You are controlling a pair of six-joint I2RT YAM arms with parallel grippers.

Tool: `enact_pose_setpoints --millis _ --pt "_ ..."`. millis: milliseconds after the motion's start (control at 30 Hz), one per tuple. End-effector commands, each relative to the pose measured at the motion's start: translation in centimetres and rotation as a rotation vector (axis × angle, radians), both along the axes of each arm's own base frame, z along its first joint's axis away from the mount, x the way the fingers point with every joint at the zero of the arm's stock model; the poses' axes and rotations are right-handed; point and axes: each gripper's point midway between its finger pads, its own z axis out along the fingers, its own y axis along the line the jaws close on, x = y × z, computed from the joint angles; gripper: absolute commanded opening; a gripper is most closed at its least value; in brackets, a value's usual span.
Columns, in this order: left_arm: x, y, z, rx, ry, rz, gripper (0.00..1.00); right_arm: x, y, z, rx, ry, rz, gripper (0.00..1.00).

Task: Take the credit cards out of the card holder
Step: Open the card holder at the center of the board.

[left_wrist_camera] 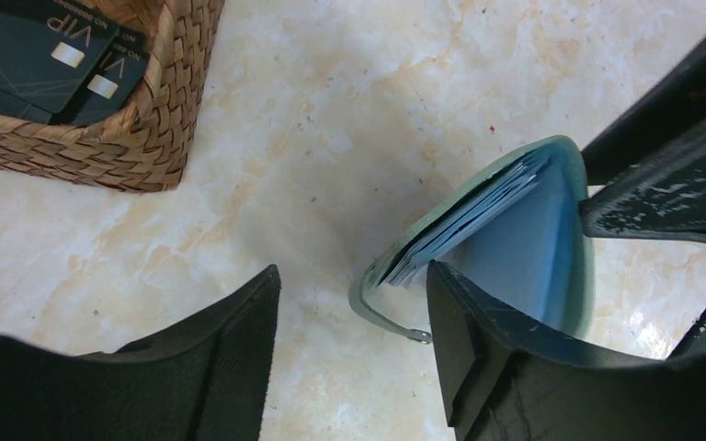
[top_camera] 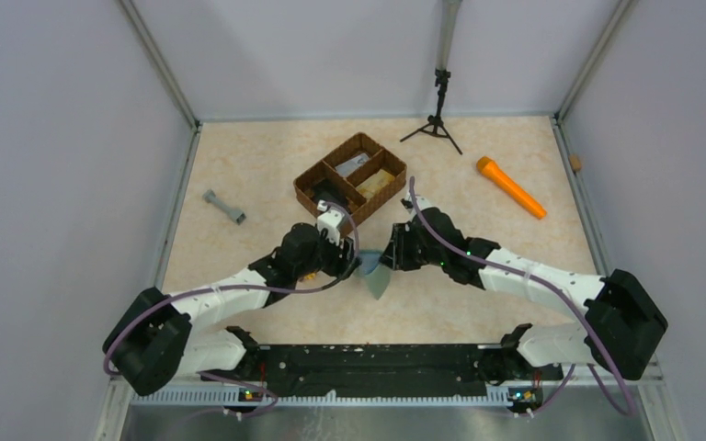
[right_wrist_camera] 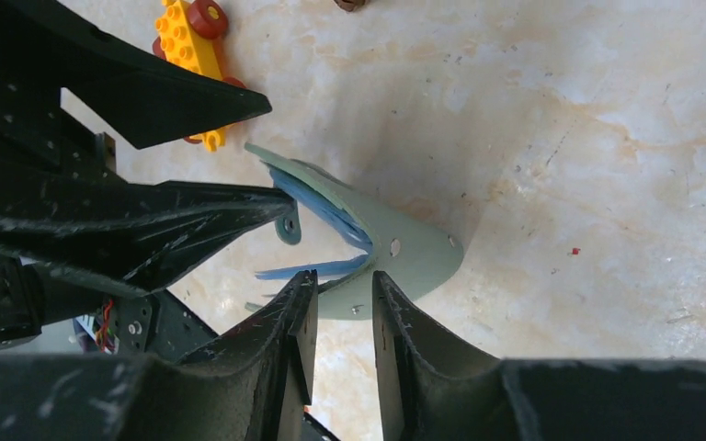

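The card holder (top_camera: 376, 276) was half open, held up above the surface (top_camera: 267, 156). The right gripper (right_wrist_camera: 342, 280) pinched one flap in its jaws. The left gripper (left_wrist_camera: 354, 276) had its jaws spread, one inside. A hard tug could pull the flap loose.

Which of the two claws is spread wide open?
The left gripper: its fingers stand far apart, one reaching into the open card holder. The right gripper is nearly closed at the holder's edge.

woven wicker basket (left_wrist_camera: 161, 110), matt smooth card holder (right_wrist_camera: 415, 259), glossy marbled tabletop (left_wrist_camera: 349, 101)
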Motion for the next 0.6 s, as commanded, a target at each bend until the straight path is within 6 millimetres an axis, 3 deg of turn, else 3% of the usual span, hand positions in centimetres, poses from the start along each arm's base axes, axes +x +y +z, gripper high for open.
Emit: enact_pose_setpoints --millis 0,100,333,400,500,567 --pt "0.8 -0.9 0.3 -0.014 0.035 -0.01 0.6 0.1 0.3 1.9 0.0 -0.049 0.026 0.27" --pt "0.8 -1.0 -0.1 -0.007 0.057 -0.019 0.55 0.2 0.2 2.0 -0.006 -0.053 0.023 0.26" --pt "-0.5 -1.1 0.6 -0.055 0.06 -0.075 0.62 0.4 -0.3 2.3 -0.031 -0.07 0.016 0.24" --pt "-0.6 -0.8 0.6 -0.058 0.049 -0.075 0.54 0.4 -0.3 2.3 -0.036 -0.074 0.02 0.22" --pt "-0.8 -0.9 0.3 -0.052 0.063 -0.09 0.25 0.5 -0.5 2.3 -0.05 -0.079 0.018 0.2" --pt "-1.2 -1.1 -0.3 -0.032 0.094 -0.119 0.12 0.5 -0.7 2.4 -0.058 -0.082 0.023 0.19"
